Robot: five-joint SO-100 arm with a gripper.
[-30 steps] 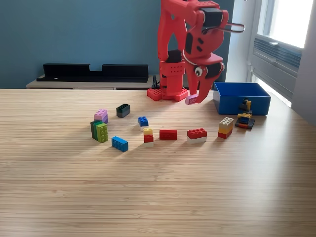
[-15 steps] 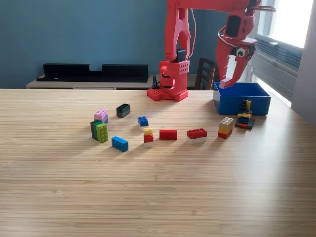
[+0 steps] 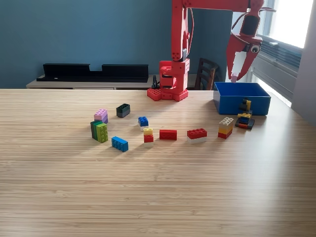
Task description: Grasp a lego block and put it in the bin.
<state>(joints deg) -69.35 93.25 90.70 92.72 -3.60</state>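
Teal-blue wall (image 3: 74,34) is running across the whole back, with a low shelf (image 3: 74,84) sitting against it and holding long black trays (image 3: 94,71). Daylight is pouring in through the window (image 3: 289,19) at the exterior view's right, lighting up the light wood-grain table (image 3: 148,192), and a dark wooden chair (image 3: 205,74) is peeking out behind it.

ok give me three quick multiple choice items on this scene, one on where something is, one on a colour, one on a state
1. Where is the gripper?
A. above the bin
B. above the lime block
C. resting on the table

2. What colour is the bin?
A. red
B. blue
C. black

3. What is between the gripper's fingertips?
A. nothing
B. a small pale block
C. a red brick

Answers: 1 A, its tip hangs over the bin's back rim. 2 B, the walls are plainly blue. 3 B, a pale piece shows at the tip.
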